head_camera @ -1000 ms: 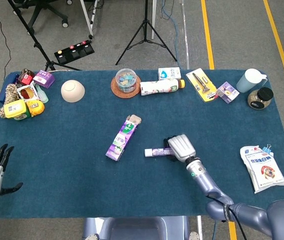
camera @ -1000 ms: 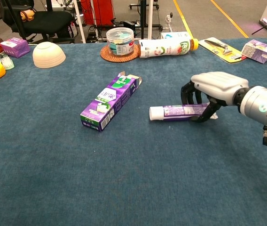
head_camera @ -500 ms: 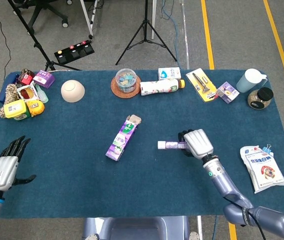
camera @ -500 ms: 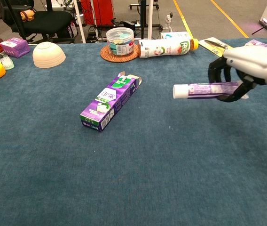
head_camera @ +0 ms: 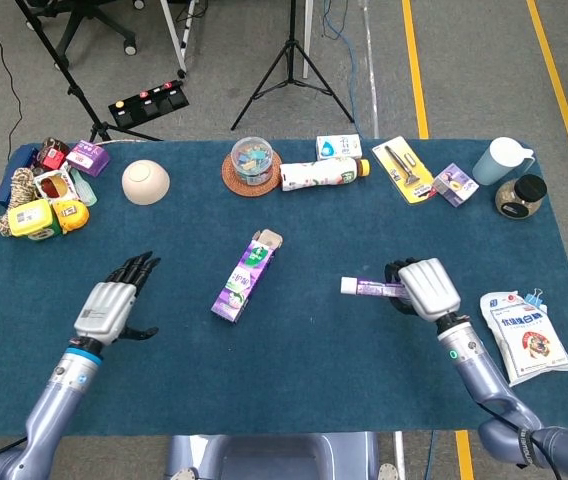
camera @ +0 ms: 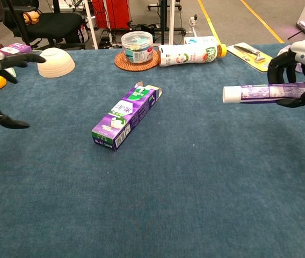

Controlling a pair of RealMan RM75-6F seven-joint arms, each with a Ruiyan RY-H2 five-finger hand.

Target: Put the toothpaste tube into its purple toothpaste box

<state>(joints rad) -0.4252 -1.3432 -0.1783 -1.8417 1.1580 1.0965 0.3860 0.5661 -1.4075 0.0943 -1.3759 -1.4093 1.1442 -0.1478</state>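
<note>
1. Blue cloth covers the table (head_camera: 294, 380), and the broad strip along its near edge holds only the two arms.
2. Nearest on the left, the left hand (head_camera: 109, 305) hovers with fingers spread, holding nothing; open cloth lies between it and the box.
3. On the right, the right hand (head_camera: 426, 288) is curled around the tail of the toothpaste tube (camera: 260, 92), held level above the cloth with its white cap pointing left toward the box.
4. Near the right edge lies a white bag (head_camera: 524, 335).
5. At mid-table the purple toothpaste box (head_camera: 247, 276) lies flat, its far end flap open, well apart from the tube.
6. Along the far edge stand a bowl (head_camera: 146, 181), a lidded tub (head_camera: 253, 160) on a woven mat, a lying bottle (head_camera: 324, 174) and a jug (head_camera: 500, 160).
</note>
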